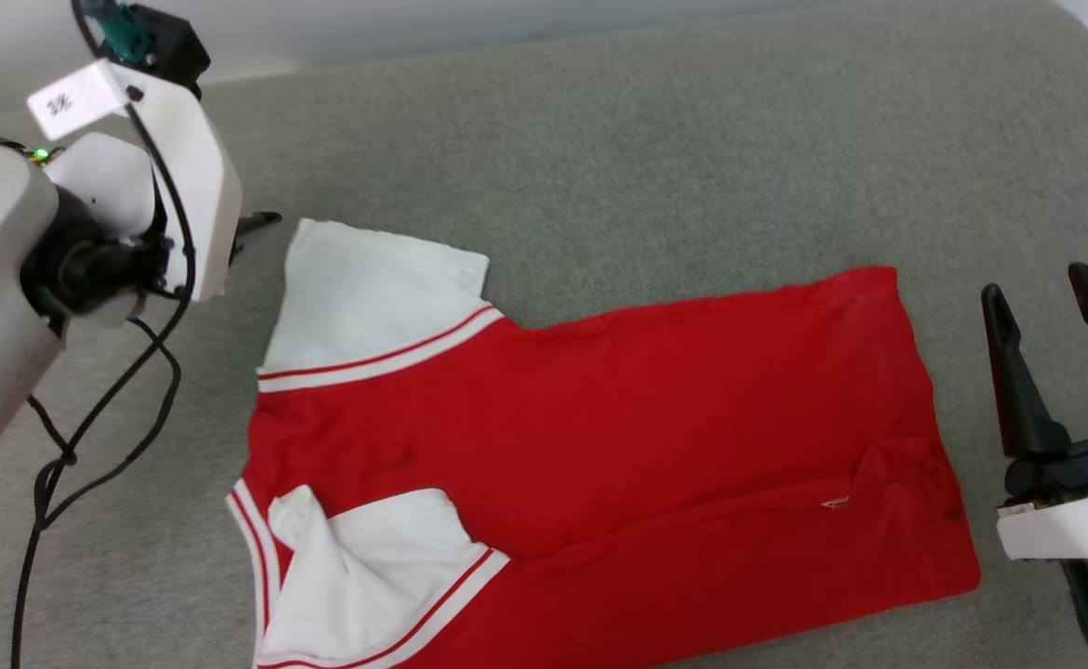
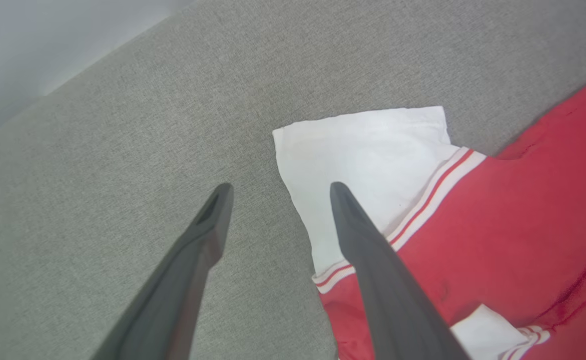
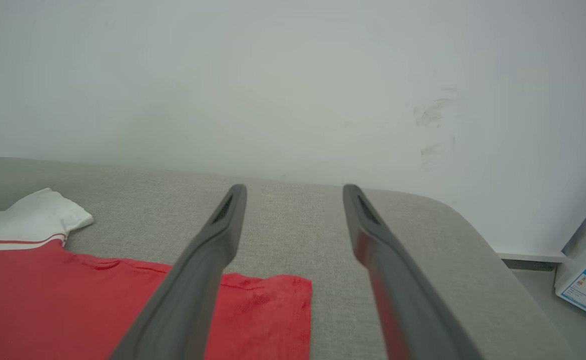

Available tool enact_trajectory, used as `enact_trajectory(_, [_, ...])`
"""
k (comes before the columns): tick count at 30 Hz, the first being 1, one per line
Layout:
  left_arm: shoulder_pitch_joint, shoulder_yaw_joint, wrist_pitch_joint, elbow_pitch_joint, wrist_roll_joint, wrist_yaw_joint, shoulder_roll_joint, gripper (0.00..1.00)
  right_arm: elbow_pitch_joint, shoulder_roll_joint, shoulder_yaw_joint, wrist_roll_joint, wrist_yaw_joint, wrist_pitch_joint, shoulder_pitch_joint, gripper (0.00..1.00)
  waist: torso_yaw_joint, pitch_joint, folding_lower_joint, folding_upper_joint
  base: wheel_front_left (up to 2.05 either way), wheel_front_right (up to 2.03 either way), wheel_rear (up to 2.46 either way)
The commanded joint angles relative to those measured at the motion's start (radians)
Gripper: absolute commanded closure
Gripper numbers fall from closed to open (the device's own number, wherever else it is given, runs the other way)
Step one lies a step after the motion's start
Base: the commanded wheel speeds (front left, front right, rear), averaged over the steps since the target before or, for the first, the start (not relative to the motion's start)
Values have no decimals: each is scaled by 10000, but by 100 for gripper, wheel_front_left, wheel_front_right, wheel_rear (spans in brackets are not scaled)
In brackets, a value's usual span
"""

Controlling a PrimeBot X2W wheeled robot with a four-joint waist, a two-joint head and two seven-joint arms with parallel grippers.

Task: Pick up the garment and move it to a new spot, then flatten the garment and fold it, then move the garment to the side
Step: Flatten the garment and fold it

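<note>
A red jersey (image 1: 599,418) with white, stripe-trimmed short sleeves lay nearly flat, its near side folded over, along the near edge of a grey cushion (image 1: 646,139), hem toward the right edge.

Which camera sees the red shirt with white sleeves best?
The head view. There the garment lies almost whole on the grey surface, both white sleeves showing. The left wrist view catches mainly one sleeve and some red; the right wrist view catches a sleeve and the red hem corner.

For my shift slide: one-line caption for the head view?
Red garment lying on grey cushion; left gripper by white sleeve, right gripper open beside hem.
</note>
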Motion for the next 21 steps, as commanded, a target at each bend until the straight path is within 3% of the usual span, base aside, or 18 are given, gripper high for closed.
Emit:
enact_trajectory(1, [-266,-51,378,260,-56,39,-106,0,-136,156,-2,-75,-7,1,6,0,-425,667,-1,0,0,0,0])
enact_trajectory(6, [-986,-141,1464,1128,-153,215,-410,0,-234,379,164,-145,-7,-47,-425,0,-779,1417,-1,0,0,0,0])
enact_trajectory(13, [-1202,-258,1944,2094,-148,331,-665,0,17,388,433,-156,-7,-194,-994,0,-1052,2090,-1,0,0,0,0])
enact_trajectory(18, [-763,-564,2173,2374,-266,-51,-911,0,326,232,501,-80,-7,-263,-1222,0,-979,2141,-1,0,0,0,0])
enact_trajectory(19, [-704,-556,2162,2378,-311,-148,-965,100,367,172,491,-69,-7,-274,-1286,0,-945,2108,-1,0,0,0,0])
enact_trajectory(21, [-699,-630,2174,2402,-263,-318,-1007,100,430,38,439,-54,-7,-285,-1422,0,-880,2008,-1,0,0,0,0])
